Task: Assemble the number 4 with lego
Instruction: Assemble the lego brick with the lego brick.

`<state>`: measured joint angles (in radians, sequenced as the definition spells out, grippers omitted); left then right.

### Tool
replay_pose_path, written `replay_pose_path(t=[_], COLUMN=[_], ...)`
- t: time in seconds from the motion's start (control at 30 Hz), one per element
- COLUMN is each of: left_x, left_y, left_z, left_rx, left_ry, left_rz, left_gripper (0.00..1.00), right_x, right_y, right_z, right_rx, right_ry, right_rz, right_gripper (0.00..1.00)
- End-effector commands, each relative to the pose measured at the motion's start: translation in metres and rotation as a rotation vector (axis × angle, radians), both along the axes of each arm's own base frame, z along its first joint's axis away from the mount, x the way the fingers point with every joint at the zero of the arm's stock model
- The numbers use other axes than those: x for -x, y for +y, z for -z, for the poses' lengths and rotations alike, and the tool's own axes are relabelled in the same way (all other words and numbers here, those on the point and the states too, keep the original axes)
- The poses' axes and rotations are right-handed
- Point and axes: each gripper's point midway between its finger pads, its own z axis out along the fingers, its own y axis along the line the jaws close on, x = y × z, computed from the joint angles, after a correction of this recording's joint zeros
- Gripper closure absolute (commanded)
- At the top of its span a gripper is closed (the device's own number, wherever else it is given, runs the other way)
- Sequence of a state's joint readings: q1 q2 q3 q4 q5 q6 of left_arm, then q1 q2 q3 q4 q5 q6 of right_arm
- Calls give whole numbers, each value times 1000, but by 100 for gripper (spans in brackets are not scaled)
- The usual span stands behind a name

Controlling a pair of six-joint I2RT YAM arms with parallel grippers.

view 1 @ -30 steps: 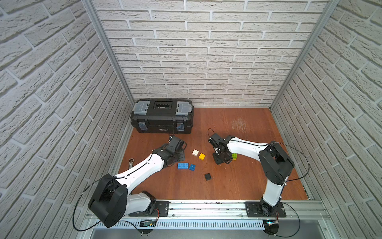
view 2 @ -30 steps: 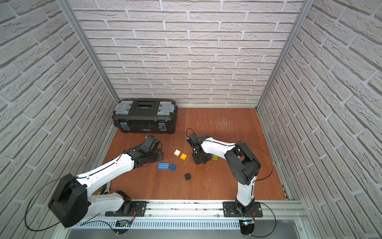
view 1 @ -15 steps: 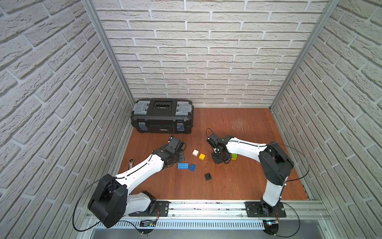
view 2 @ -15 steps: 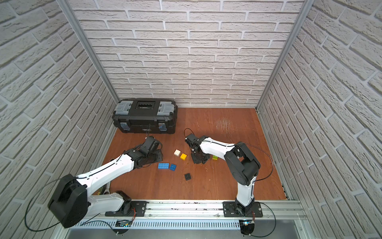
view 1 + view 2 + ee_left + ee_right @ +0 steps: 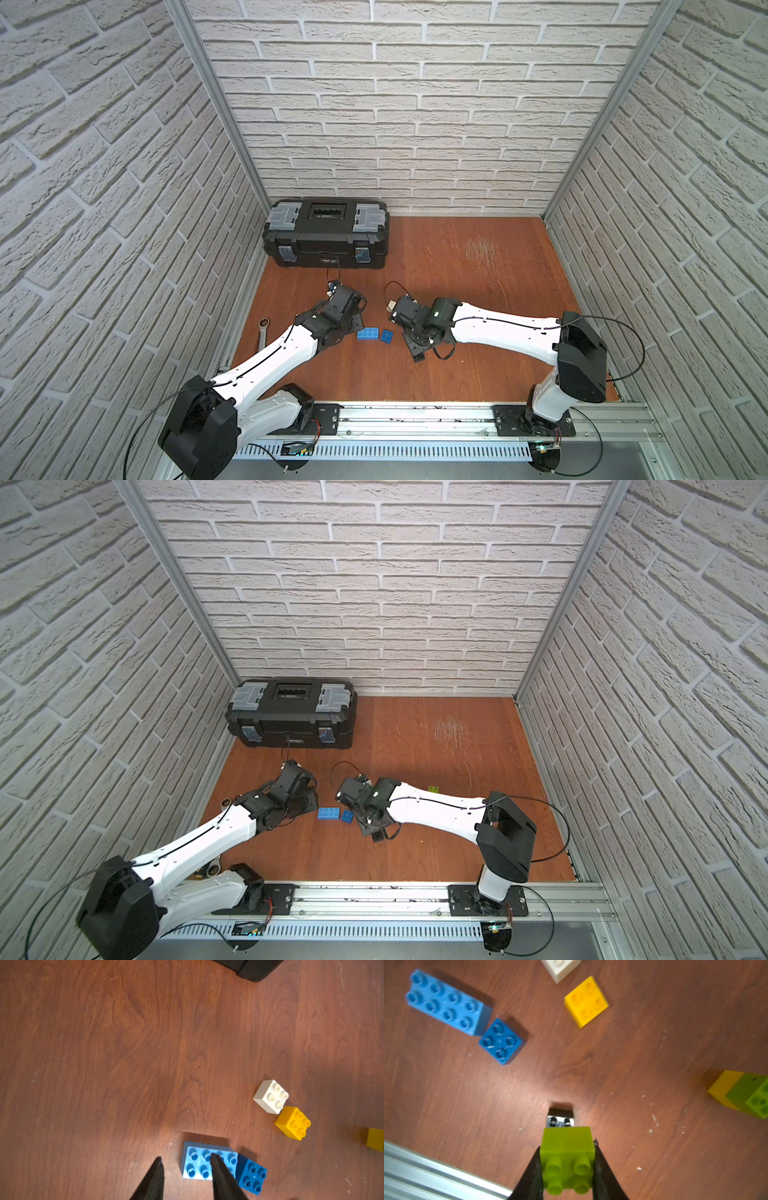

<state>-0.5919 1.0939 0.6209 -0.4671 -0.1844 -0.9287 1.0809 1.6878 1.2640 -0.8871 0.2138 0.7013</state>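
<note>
My right gripper [image 5: 567, 1147] is shut on a lime green lego brick [image 5: 566, 1157], studs toward the camera, held just above a black brick [image 5: 560, 1119] on the wooden floor. In a top view the black brick [image 5: 417, 356] lies under the right gripper [image 5: 415, 343]. My left gripper [image 5: 186, 1157] is open beside the long light-blue brick [image 5: 199, 1165], with one finger over its studs. A dark blue square [image 5: 252, 1177] touches that brick's end. White [image 5: 271, 1097] and yellow [image 5: 294, 1123] squares lie apart. A green-on-yellow stack [image 5: 749, 1095] stands off to the side. No assembled number 4 shows.
A big black toolbox [image 5: 326, 232] stands at the back left against the wall. A wrench [image 5: 262, 330] lies by the left wall. The metal rail [image 5: 415, 415] runs along the front edge. Brick-pattern walls close in three sides.
My right gripper has closed and swung left and toward the front, ending over the black brick. The left gripper has narrowed a little and stayed by the light-blue brick.
</note>
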Motion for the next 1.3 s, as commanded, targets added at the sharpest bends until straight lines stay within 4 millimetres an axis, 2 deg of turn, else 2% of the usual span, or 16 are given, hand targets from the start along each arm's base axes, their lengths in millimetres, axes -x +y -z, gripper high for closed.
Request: replay_pose_path(t=[0.0, 0.4, 1.07, 1.27], left_x=[6, 7, 5, 5], left_y=[-7, -17, -17, -17], left_z=[7, 10, 13, 10], left_rx=[53, 61, 42, 44], left_ry=[22, 32, 43, 33], left_rz=[-6, 22, 25, 23], left_gripper=[60, 60, 60, 60], right_x=[15, 14, 12, 18], right_y=[-1, -14, -12, -28], right_z=[9, 39, 62, 85], right_rx=[29, 87, 94, 160], right_ry=[14, 76, 169, 221], right_rz=[88, 131, 87, 119], right_gripper=[98, 98, 98, 98])
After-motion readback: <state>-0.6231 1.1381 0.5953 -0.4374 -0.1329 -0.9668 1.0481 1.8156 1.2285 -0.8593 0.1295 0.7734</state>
